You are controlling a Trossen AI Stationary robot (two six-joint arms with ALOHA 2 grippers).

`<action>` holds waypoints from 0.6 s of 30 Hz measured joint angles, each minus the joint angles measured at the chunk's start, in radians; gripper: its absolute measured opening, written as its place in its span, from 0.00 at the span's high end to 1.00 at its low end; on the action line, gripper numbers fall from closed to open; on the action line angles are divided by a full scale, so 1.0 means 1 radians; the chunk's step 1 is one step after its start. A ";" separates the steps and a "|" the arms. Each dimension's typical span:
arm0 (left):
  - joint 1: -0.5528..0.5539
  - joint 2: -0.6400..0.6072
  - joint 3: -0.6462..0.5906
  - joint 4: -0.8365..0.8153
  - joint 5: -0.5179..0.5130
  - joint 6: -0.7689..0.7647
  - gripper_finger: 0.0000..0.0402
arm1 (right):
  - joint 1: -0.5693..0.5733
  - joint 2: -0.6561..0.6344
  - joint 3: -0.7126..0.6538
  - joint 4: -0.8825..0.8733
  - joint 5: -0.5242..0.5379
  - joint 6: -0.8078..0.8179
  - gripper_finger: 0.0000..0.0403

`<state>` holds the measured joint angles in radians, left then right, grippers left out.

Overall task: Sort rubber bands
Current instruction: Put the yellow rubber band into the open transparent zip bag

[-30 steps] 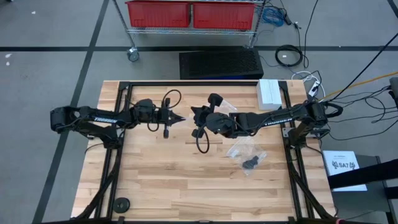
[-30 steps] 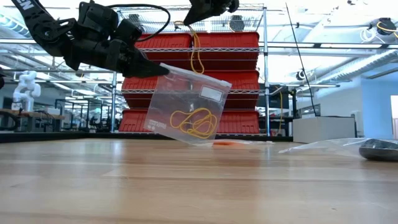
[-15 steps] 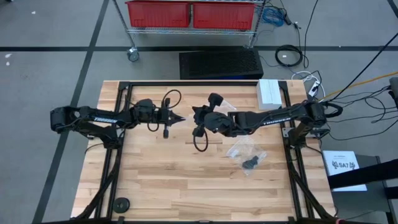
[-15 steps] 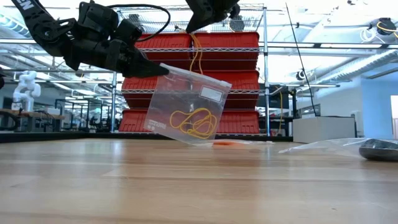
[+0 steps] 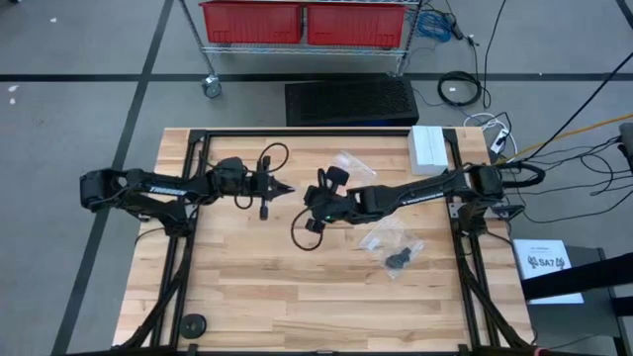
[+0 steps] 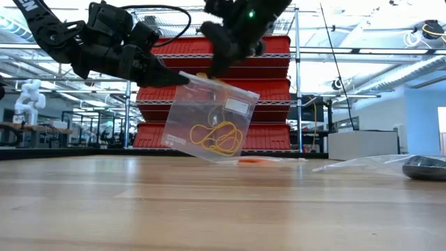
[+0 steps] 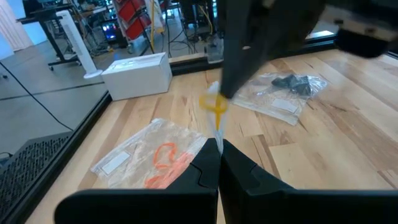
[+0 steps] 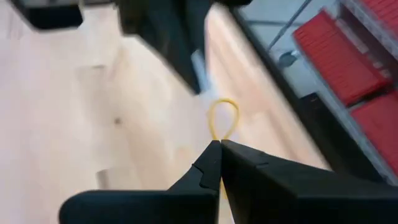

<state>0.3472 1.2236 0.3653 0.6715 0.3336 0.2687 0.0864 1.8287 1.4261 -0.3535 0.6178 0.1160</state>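
A grey floor (image 5: 79, 119) crossed by dark lines surrounds the wooden table (image 5: 247, 287). Behind it, a wire rack (image 5: 307, 44) holds several red bins (image 5: 252, 20); a black mat (image 5: 351, 101) lies below.

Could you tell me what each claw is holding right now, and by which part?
The left claw pinches the clear bag by its top corner. The right claw pinches a yellow rubber band by one end of its loop.

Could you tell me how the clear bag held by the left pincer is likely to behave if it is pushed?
The clear bag hangs tilted from the left pincer by one corner, so it probably swings and crumples easily. It looks light: only yellow rubber bands sag at its bottom. The film may be slippery.
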 joint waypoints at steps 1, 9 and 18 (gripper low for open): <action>0.000 0.000 0.000 -0.002 0.000 0.000 1.00 | -0.001 0.008 0.000 -0.006 -0.010 0.014 1.00; -0.001 0.000 -0.001 -0.003 0.000 0.000 1.00 | -0.021 0.025 0.001 -0.055 -0.095 0.093 1.00; -0.001 0.000 -0.001 -0.006 0.000 0.000 1.00 | -0.067 0.025 0.001 -0.088 -0.147 0.132 0.98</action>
<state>0.3466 1.2236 0.3645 0.6651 0.3340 0.2691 0.0194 1.8533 1.4273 -0.4412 0.4712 0.2483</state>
